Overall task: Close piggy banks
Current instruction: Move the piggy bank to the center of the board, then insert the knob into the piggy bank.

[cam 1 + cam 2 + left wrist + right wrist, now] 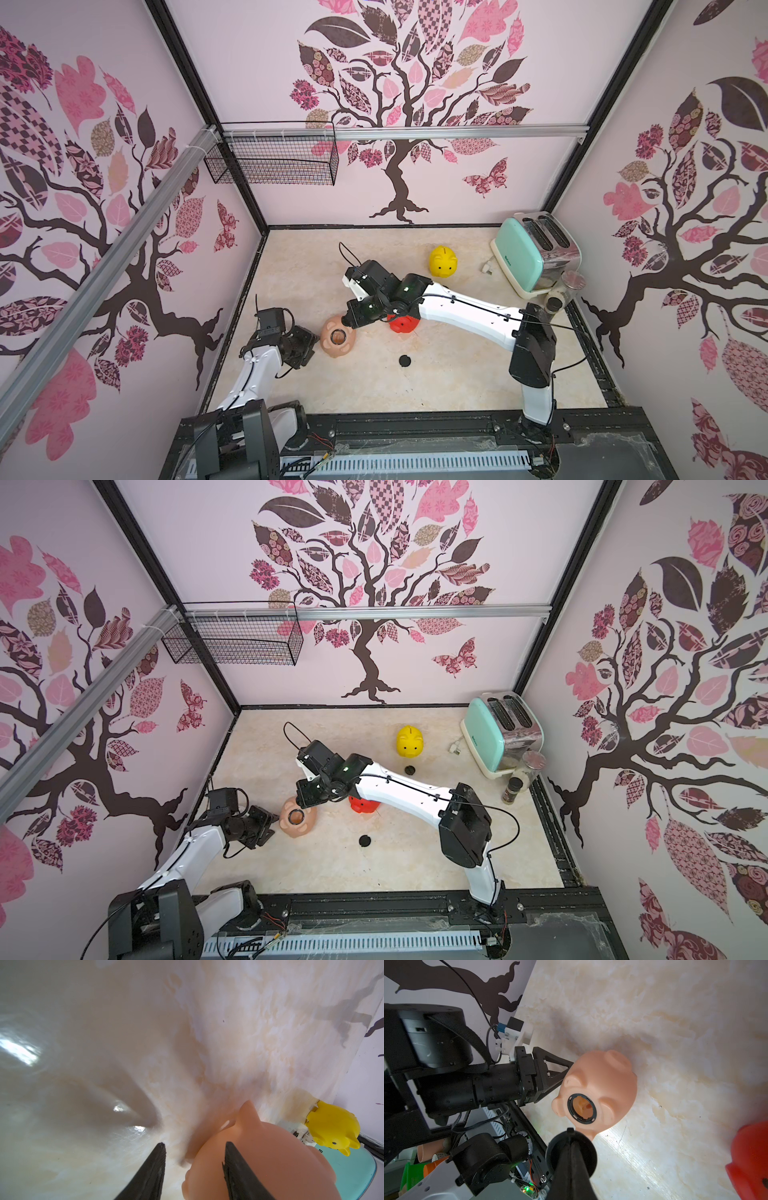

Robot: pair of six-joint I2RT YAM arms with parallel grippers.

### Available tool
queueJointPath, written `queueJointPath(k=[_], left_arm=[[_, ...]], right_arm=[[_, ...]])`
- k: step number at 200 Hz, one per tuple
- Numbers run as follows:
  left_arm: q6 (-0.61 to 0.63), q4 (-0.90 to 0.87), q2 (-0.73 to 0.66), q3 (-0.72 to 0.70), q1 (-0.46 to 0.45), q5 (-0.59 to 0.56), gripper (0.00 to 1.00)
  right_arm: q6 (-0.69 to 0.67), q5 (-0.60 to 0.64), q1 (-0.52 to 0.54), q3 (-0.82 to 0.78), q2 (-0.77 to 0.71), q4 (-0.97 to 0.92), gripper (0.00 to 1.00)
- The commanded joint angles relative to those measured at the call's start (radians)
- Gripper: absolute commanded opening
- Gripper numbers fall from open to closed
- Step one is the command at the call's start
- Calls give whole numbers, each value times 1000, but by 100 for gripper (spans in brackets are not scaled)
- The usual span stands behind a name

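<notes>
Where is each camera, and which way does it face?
Top views: overhead at the front, looking down on the table; both arms show.
Left wrist: rides the left arm, looking past the left pincer at the peach piggy bank.
Right wrist: rides the right arm, looking past the right pincer, shut on a black plug, at that bank's open belly.
Shared: all show that bank.

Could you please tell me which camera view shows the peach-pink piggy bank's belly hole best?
The right wrist view: the belly hole faces the lens, large, open and black-ringed, with the black plug held nearby. Both top views show the hole small. The left wrist view shows only the peach-pink piggy bank from another side, hole hidden.
</notes>
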Motion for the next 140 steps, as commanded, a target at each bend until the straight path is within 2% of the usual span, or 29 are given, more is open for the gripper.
queueJointPath(k=[1, 54, 140], left_arm=[[2, -15, 9, 12, -4, -4, 49], [0, -16, 11, 17, -4, -36, 52], [14, -67, 15, 88, 20, -103, 63]], right_arm=[[-1, -2, 12, 40, 20, -19, 0], [26, 33, 41, 54, 68, 7, 0], [40, 100, 70, 110, 128, -11, 0]])
